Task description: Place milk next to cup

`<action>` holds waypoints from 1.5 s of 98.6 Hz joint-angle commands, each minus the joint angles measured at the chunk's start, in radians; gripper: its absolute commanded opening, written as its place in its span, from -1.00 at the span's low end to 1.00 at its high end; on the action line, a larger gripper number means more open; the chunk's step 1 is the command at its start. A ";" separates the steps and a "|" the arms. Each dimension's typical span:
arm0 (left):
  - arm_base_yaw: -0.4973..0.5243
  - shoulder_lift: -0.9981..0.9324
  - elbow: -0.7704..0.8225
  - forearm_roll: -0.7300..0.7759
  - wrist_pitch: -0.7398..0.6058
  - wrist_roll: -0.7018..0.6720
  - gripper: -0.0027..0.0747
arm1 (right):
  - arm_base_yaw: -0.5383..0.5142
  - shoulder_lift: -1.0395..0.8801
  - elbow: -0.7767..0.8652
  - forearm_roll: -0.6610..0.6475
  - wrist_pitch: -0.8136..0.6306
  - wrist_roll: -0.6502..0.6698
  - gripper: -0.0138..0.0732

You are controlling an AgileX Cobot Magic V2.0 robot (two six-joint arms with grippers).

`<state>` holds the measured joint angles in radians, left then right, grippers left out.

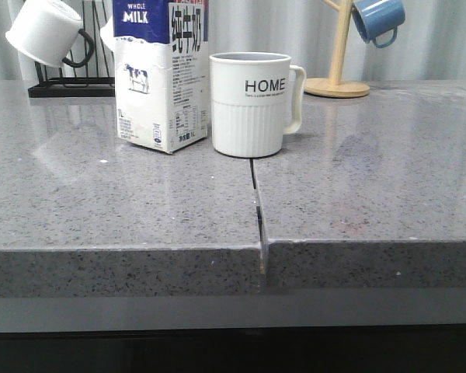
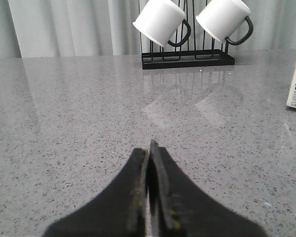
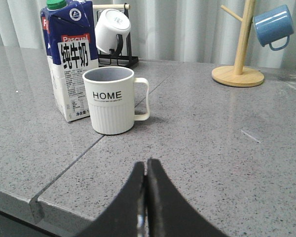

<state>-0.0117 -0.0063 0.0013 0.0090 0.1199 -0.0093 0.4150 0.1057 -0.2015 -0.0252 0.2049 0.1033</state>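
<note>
Both grippers, left and right, pressed together over bare counter. Mid-counter: cup upright, milk just beside it on its left. Behind: black rack with white mugs, wooden stand holding blue mug.

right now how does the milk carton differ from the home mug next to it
The milk carton is taller than the HOME mug and runs past the top of the front view. The carton is a box with flat sides and corners; the mug is round with a ribbed lower half and a side handle. The carton has a blue top panel and a cow picture; the mug is plain white with black lettering. Both stand upright on the grey counter, mostly white.
</note>
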 commanded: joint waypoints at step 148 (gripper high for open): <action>0.001 -0.031 0.043 -0.009 -0.080 0.001 -0.99 | -0.488 -0.137 0.212 -0.007 -0.205 0.002 -0.82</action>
<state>-0.0117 -0.0063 0.0013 0.0090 0.1226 -0.0070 -0.0659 -0.0092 0.0284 -0.0252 0.0731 0.1093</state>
